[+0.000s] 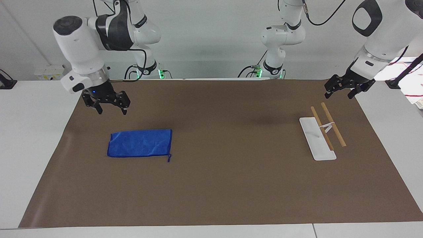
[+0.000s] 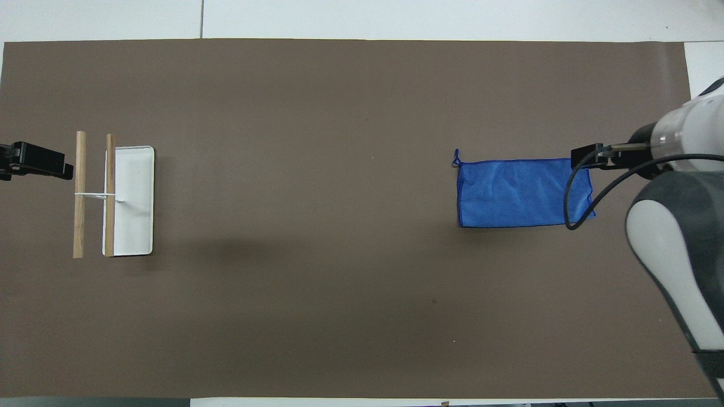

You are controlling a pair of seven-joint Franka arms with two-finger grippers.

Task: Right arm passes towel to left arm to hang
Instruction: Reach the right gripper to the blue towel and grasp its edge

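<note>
Towel (image 1: 139, 142) is lying flat on the brown mat, toward the right arm's end; right gripper (image 1: 106, 106) is hovering wide open beside it, evidently readying a pickup, while left gripper (image 1: 343, 89), also open, is waiting near the rack (image 1: 322, 132).

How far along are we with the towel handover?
Nothing is done yet: the towel lies flat on the brown mat, untouched. In hand: the right hand, open, hangs over the mat beside the towel. Left: grasp, pass to the open left hand, waiting near the rack, then hang.

Brown mat (image 1: 231, 185) — white-based wooden rack (image 1: 322, 132), perhaps two-railed.
</note>
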